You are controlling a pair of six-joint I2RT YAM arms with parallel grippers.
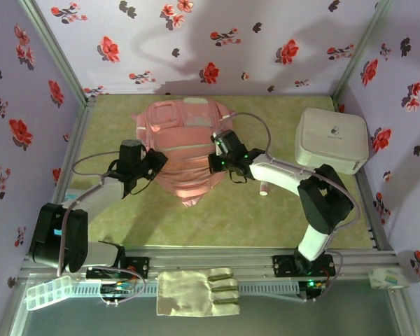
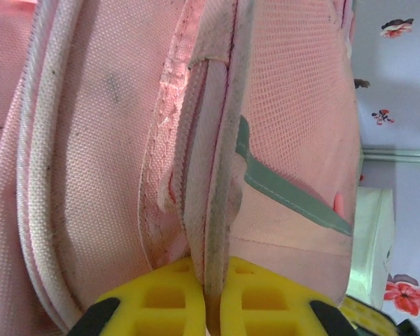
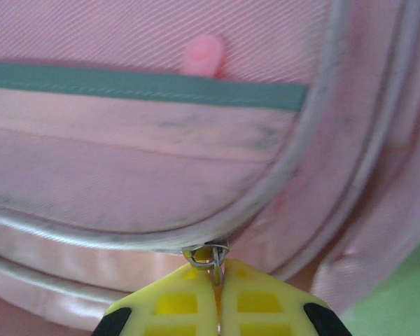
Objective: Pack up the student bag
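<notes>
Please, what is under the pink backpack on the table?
The green table mat shows all around the student bag, so the bag seems to lie on it. Whether anything else is beneath cannot be seen: the bag covers that area.

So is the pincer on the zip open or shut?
Shut. On the right pincer, both yellow halves press together, pinching the metal zip pull of the bag.

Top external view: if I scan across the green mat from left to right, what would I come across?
Left end effector → student bag → right end effector → white box.
</notes>
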